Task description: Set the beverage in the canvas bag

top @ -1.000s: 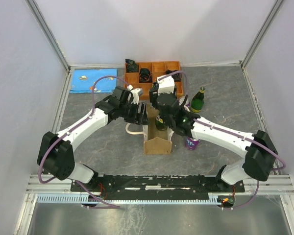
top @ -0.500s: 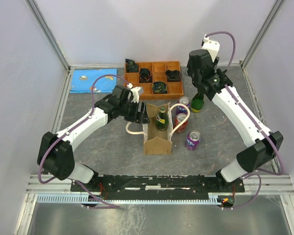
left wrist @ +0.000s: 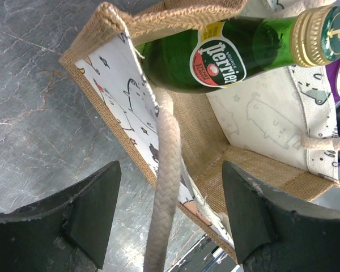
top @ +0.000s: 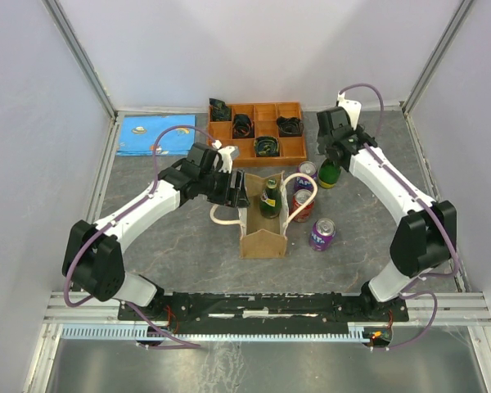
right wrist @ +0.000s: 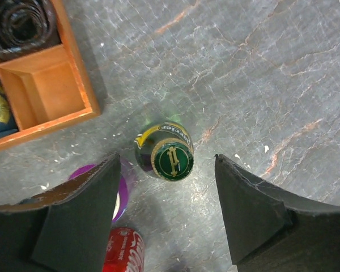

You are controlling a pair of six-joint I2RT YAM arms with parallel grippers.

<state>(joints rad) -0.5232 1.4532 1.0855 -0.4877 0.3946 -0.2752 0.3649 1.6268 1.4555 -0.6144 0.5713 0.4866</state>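
One bottle stood inside canvas bag; right claw, spread, hung over second bottle on bench; left claw spread too.

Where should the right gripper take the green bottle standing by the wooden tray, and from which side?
By the neck just under the cap, from straight above. The green bottle stands upright, cap up, between the open fingers of the right gripper. The purple can and red can crowd its body on one side, so a low grip looks tighter.
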